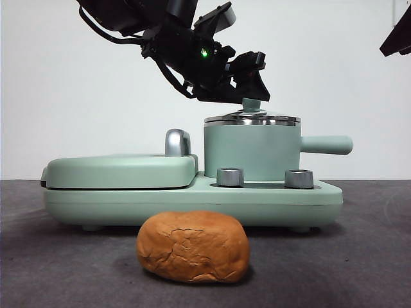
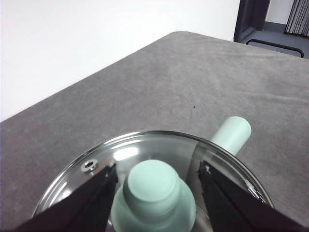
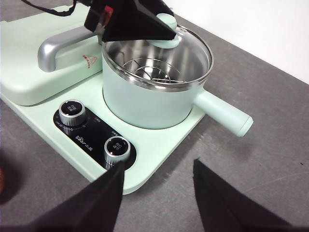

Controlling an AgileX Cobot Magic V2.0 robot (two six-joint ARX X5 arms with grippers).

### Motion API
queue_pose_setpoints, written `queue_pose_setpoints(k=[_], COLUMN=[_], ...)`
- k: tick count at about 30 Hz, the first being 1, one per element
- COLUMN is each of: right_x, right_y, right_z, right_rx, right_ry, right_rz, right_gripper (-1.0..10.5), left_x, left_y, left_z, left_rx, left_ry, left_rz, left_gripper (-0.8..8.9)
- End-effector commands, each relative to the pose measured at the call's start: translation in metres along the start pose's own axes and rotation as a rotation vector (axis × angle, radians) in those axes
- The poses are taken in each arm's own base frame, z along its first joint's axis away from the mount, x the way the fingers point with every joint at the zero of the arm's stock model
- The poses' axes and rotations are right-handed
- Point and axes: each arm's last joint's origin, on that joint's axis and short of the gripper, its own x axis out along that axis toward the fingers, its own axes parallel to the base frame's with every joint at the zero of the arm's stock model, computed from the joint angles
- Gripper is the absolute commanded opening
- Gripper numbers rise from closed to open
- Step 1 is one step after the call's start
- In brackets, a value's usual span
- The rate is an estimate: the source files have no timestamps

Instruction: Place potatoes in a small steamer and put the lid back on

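The potato point(image 1: 193, 248), an orange-brown cracked lump, lies on the grey table in front of the appliance. The small steamer point(image 1: 252, 151) stands on the appliance's right side, its handle point(image 1: 327, 145) pointing right. The glass lid point(image 1: 252, 119) sits on the pot. My left gripper point(image 1: 253, 96) comes down from the upper left, its jaws open on either side of the lid's mint-green knob point(image 2: 152, 181). The right wrist view shows the pot point(image 3: 145, 101) with a steel rack inside. My right gripper point(image 3: 157, 166) is open and empty, hovering above the table to the right of the appliance.
The mint-green appliance base point(image 1: 270, 199) carries the closed flat grill cover point(image 1: 122, 170) with a steel handle point(image 1: 177, 142) on its left half. Two steel dials point(image 1: 230, 177) point(image 1: 298, 178) sit in front of the pot. The waiting arm shows as a black tip point(image 1: 398, 35) at the top right.
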Motion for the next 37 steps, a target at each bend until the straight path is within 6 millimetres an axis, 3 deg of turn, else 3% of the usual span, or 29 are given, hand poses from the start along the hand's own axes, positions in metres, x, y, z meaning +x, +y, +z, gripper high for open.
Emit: queue_pose_setpoints(k=[1,18,23,30,37], right_x=[-0.001,-0.001,-0.001,-0.001,-0.001], right_y=[-0.001,-0.001,-0.001,-0.001,-0.001], right_z=[0.006,0.006,0.006,0.006,0.006], right_rx=[0.004,0.004,0.005,0.005,0.005], right_ry=[-0.02,-0.02,-0.02,-0.02,-0.02], right_rz=[-0.005,-0.005,-0.005,-0.005,-0.005], right_gripper=[2.3,2.3,2.3,2.3,2.3], left_x=[0.007,0.006,0.006,0.006,-0.005], left_y=[0.0,0.0,0.0,0.0,0.0], left_z=[0.001,-0.001,-0.002,-0.001,0.019], left_rx=[0.011,0.004,0.004,0.04,0.106], left_ry=[-0.015,0.012,0.014,0.01,-0.068], left_rz=[-0.002,-0.004,-0.002,-0.001,0.014], left_gripper=[2.3,2.11,0.03,0.05,0.05])
